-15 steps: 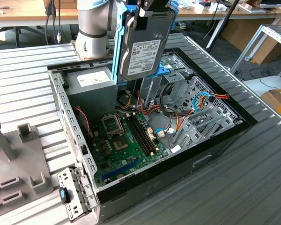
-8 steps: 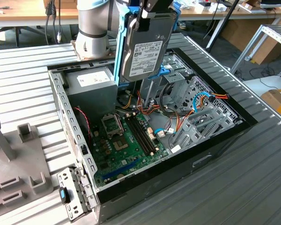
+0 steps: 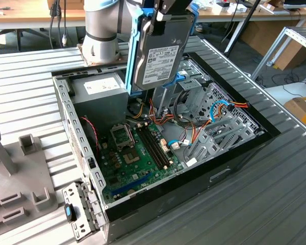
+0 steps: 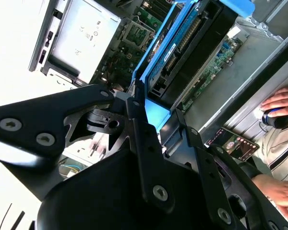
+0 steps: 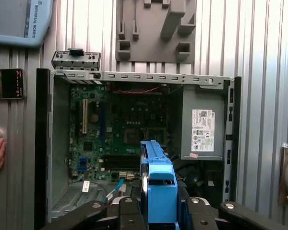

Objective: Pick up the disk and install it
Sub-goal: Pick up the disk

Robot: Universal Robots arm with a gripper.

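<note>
The gripper (image 3: pixel 164 9) is clamped on the top edge of the disk (image 3: pixel 160 51), which hangs upright over the open computer case (image 3: pixel 265 133), at twelve o'clock in the exterior view. The silver drive cage (image 3: pixel 222 120) sits toward four o'clock below it. To my eye, keeping the disk square and clear of the cables (image 3: pixel 194 135) matters most.

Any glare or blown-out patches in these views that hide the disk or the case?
Second wrist view: the table beside the computer case is washed out to white, but the disk in the pincer is evenly exposed. Exterior view and first wrist view: even light, no glare on disk or case.
</note>
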